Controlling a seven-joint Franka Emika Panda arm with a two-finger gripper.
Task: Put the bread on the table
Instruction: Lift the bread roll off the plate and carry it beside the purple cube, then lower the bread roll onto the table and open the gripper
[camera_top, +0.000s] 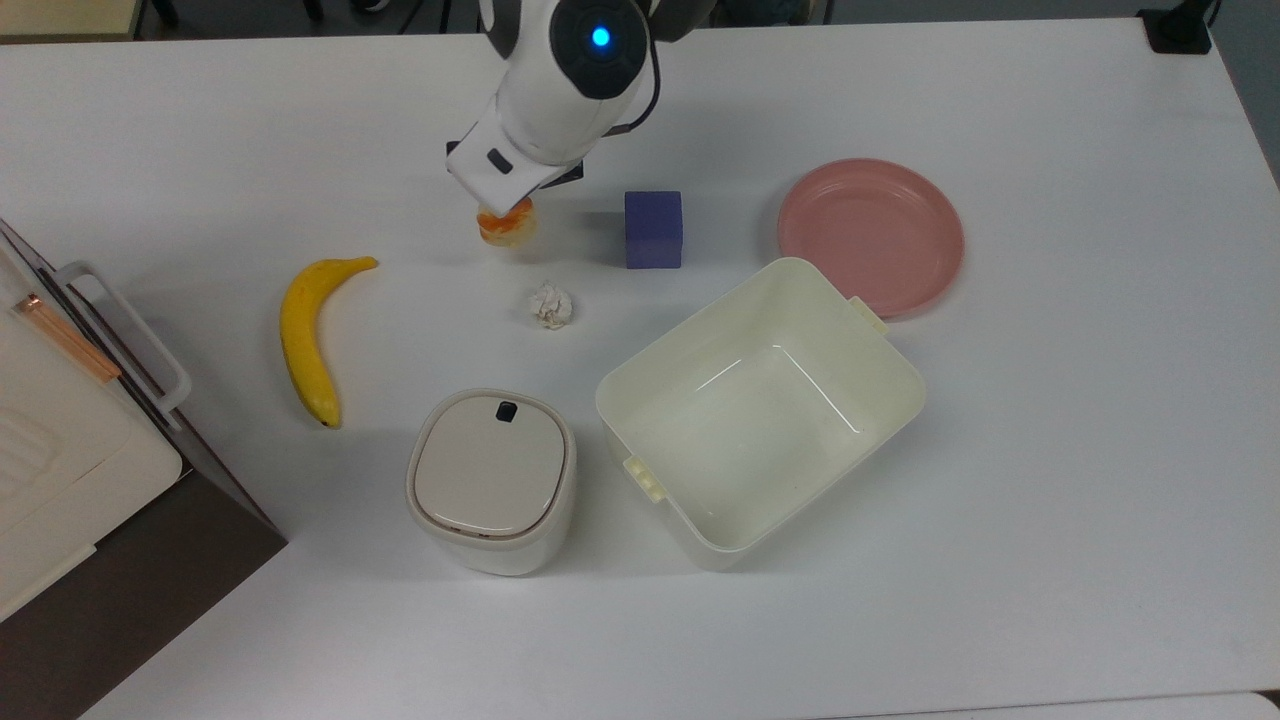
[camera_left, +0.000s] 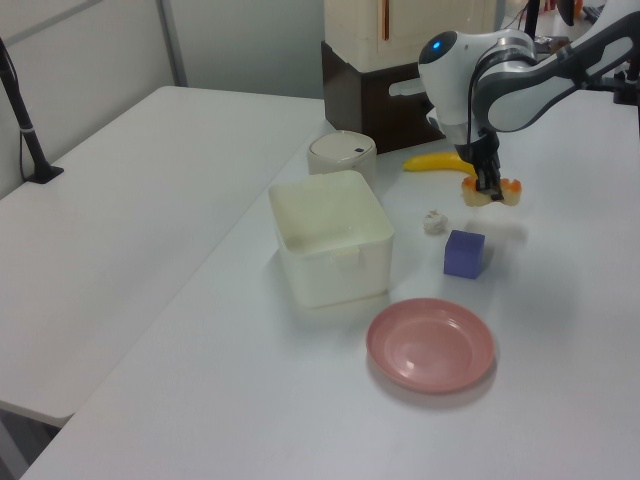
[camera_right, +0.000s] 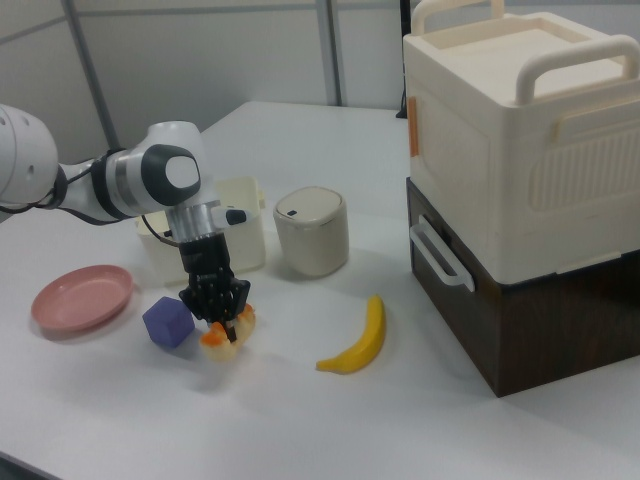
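The bread (camera_top: 503, 222) is a small bun with an orange-brown top, and my gripper (camera_right: 219, 316) is shut on it from above. It hangs low over the white table (camera_top: 1050, 450), clear of the surface. In the top view it sits to the left of the purple cube (camera_top: 653, 229) and above the paper ball (camera_top: 551, 304). In the left view the bread (camera_left: 490, 191) pokes out on both sides of the dark fingers (camera_left: 484, 176). The white hand covers part of the bun in the top view.
A banana (camera_top: 308, 335) lies toward the top view's left. A pink plate (camera_top: 870, 235), an open cream tub (camera_top: 760, 405) and a lidded white bin (camera_top: 492, 480) stand nearby. A cream box on a brown cabinet (camera_top: 60, 430) fills the top view's left edge.
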